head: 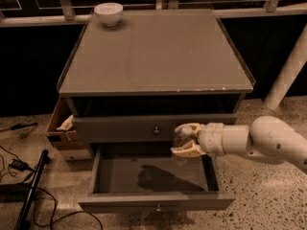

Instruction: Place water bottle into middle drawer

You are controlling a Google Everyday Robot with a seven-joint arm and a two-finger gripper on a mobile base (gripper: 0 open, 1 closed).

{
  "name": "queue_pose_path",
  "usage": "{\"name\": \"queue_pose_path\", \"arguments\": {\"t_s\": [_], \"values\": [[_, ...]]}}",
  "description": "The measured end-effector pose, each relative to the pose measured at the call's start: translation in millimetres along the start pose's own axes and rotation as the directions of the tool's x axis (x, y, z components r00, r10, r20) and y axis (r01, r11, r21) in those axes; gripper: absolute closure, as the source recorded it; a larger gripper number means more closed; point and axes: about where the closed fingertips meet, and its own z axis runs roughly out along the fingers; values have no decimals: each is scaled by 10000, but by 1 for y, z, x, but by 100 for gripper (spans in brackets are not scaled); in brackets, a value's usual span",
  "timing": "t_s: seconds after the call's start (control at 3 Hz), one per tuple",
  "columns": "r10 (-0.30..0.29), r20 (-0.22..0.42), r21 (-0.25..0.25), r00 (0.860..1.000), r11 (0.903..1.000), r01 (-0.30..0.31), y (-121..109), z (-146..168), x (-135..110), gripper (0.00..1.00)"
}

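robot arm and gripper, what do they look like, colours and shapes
The gripper, above the open middle drawer, has pale cream fingers on a white cylindrical wrist. The arm is smooth, white and rounded. No cables show.

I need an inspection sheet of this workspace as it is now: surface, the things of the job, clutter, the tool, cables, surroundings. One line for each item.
Surface: grey cabinet top, with a white bowl at its rear left corner.
Job's things: water bottle held above the right rear of the middle drawer, which is pulled out; only a shadow on its floor.
Clutter: cardboard box left of the cabinet, something pale inside.
Tool: tool before the upper drawer front, shut on the bottle.
Cables: black cables on the floor at left, beside a black pole.
Surroundings: speckled floor; white pillar at right.
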Motion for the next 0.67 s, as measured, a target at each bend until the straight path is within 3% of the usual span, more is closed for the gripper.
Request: {"name": "queue_pose_path", "arguments": {"t_s": [0.33, 0.67], "values": [[484, 128, -338, 9987, 9983, -479, 30, 37, 67, 100], [403, 160, -271, 9991, 9988, -398, 31, 38, 69, 100]]}}
